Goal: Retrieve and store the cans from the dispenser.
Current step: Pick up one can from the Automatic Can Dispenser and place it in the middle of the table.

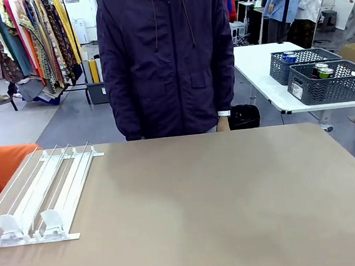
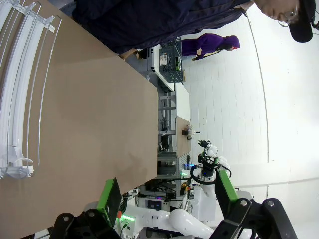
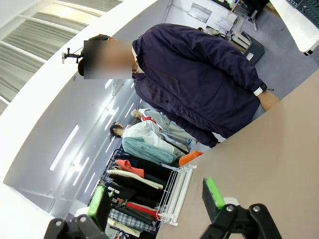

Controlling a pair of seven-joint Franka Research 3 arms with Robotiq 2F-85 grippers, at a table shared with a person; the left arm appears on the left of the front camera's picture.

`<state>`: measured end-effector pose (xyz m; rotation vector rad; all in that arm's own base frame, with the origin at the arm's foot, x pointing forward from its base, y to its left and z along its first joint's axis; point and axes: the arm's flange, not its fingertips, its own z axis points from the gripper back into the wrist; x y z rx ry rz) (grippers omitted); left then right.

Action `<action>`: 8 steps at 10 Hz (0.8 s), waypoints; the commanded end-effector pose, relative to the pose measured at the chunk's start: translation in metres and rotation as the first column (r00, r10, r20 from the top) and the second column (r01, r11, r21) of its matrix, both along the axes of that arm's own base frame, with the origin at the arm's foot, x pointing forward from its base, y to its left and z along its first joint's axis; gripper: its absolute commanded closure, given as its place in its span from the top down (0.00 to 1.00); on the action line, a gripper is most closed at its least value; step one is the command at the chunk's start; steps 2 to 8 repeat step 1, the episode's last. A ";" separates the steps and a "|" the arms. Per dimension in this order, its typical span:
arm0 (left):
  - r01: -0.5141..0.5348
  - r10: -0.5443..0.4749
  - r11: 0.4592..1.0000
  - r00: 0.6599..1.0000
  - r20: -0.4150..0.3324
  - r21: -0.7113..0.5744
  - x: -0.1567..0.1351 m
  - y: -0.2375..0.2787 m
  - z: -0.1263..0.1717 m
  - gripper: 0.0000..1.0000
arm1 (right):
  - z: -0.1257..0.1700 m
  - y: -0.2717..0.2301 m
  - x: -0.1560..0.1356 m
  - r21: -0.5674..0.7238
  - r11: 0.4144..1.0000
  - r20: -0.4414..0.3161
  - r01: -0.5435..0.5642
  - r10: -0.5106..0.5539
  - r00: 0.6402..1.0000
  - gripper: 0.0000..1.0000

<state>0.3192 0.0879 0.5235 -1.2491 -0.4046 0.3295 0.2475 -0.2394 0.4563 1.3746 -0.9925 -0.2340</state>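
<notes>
The dispenser (image 1: pixel 42 196), a white and clear rack of rail lanes, lies on the left of the brown table, with its white pusher tabs (image 1: pixel 50 219) at the near end. I see no cans in its lanes. It also shows as the dispenser (image 2: pixel 20 94) in the left wrist view and the dispenser (image 3: pixel 174 191) in the right wrist view. A few cans (image 1: pixel 321 70) stand in a basket on another table far behind. My left gripper (image 2: pixel 167 191) is open and holds nothing, off the table's side. My right gripper (image 3: pixel 155 199) is open and holds nothing, raised and facing the person.
A person in a dark jacket (image 1: pixel 167 58) stands at the table's far edge, hand (image 1: pixel 222 122) hanging at the side. Two dark grey mesh baskets (image 1: pixel 330 87) sit on a white table at back right. An orange thing (image 1: pixel 2 169) sits left of the rack.
</notes>
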 end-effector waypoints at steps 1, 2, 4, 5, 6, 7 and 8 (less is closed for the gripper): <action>0.001 -0.001 1.000 1.000 0.019 -0.015 0.001 -0.001 0.000 1.00 | 0.006 0.001 0.002 0.024 1.000 0.010 0.010 -0.010 1.000 1.00; 0.001 -0.001 1.000 1.000 0.019 -0.015 0.001 -0.001 0.000 1.00 | 0.006 0.001 0.002 0.024 1.000 0.010 0.010 -0.010 1.000 1.00; 0.001 -0.001 1.000 1.000 0.019 -0.015 0.001 -0.001 0.000 1.00 | 0.006 0.001 0.002 0.024 1.000 0.010 0.010 -0.010 1.000 1.00; 0.001 -0.001 1.000 1.000 0.019 -0.015 0.001 -0.001 0.000 1.00 | 0.006 0.001 0.002 0.024 1.000 0.010 0.010 -0.010 1.000 1.00; 0.001 -0.001 1.000 1.000 0.019 -0.015 0.001 -0.001 0.000 1.00 | 0.006 0.001 0.002 0.024 1.000 0.010 0.010 -0.010 1.000 1.00; 0.001 -0.001 1.000 1.000 0.019 -0.015 0.001 -0.001 0.000 1.00 | 0.006 0.001 0.002 0.024 1.000 0.010 0.010 -0.010 1.000 1.00; 0.001 -0.001 1.000 1.000 0.019 -0.015 0.001 -0.001 0.000 1.00 | 0.006 0.001 0.002 0.024 1.000 0.010 0.010 -0.010 1.000 1.00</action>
